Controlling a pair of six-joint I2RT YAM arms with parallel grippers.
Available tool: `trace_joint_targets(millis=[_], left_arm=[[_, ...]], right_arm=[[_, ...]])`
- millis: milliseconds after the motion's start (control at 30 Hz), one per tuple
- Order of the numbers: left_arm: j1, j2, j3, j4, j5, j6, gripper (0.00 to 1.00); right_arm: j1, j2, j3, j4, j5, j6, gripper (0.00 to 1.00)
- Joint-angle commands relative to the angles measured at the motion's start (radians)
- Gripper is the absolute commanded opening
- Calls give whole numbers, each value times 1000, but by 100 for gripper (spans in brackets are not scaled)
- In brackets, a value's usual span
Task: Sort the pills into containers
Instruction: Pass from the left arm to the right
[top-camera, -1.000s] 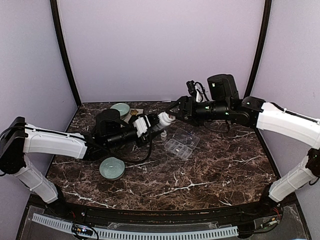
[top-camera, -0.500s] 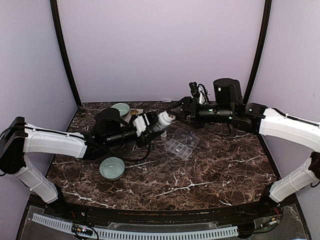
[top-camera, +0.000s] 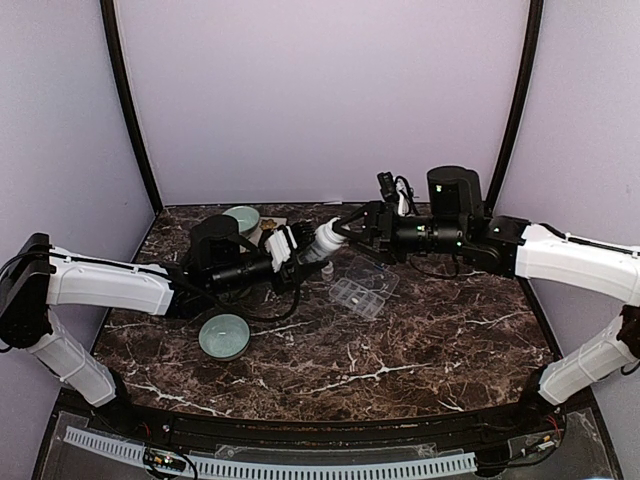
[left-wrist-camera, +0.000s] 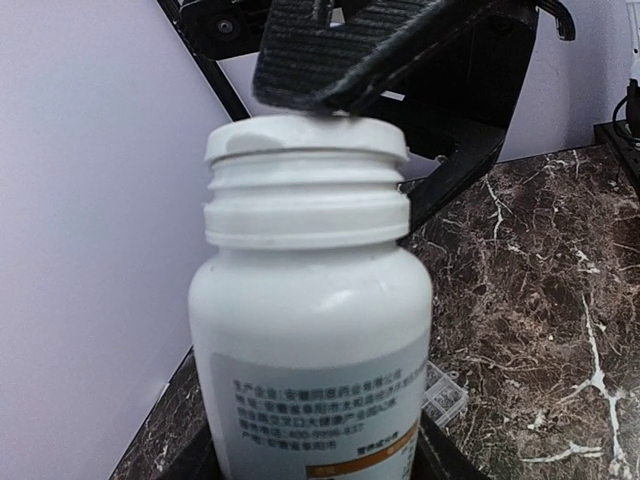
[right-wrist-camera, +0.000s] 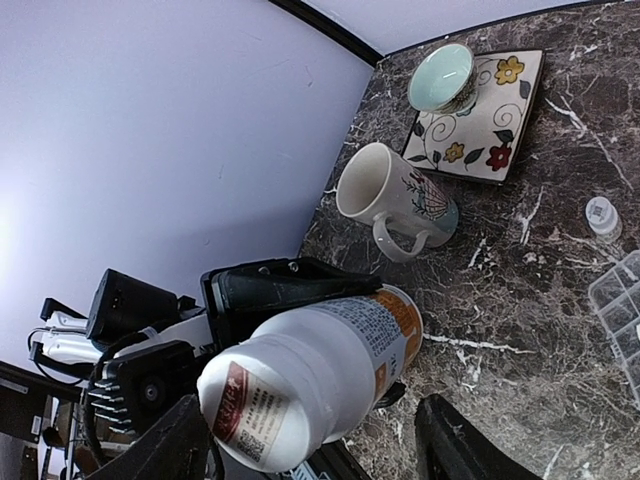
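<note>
Top external view: I am working over the dark marble table (top-camera: 420, 350) and reading it from left to right.
Left pincer (top-camera: 292, 248): I am pinching the white pill bottle (top-camera: 325, 240) by its body. I am holding it tipped on its side above the table, with its top toward my other arm.
Right pincer (top-camera: 345, 228): I am holding it spread at the bottle's top, a finger on either side. One pad (left-wrist-camera: 340, 45) is lying right at the rim, and I cannot tell whether it is touching.
Container (top-camera: 362, 288): the clear organiser box is lying on the table just below and to the right of the bottle, with its lid swung open.
Done: the bottle is up off the table, but the left wrist view is showing the white screw cap still on.
Left: I am seeing what looks like a white pill in one compartment, though it is small in view. I am judging that taking off the cap, tipping out and the sorting itself are all waiting.
Writing: the bottle's label is carrying rows of small print and an orange band. The right wrist view is also showing a red patch and a square code. All of it is too blurred for me to read, and I am finding no brand name.
Mug (right-wrist-camera: 395, 200): it is showing a drawn pattern, with no words that I am making out.
</note>
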Motion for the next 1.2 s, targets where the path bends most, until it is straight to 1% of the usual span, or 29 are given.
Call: trace_joint_targets(millis=[0, 1167], left_arm=[[4, -45, 30, 37, 16, -11, 8], [-2, -54, 18, 37, 24, 30, 8]], right_arm=[[-11, -20, -16, 81, -25, 20, 71], [-13, 26, -21, 131, -73, 50, 65]])
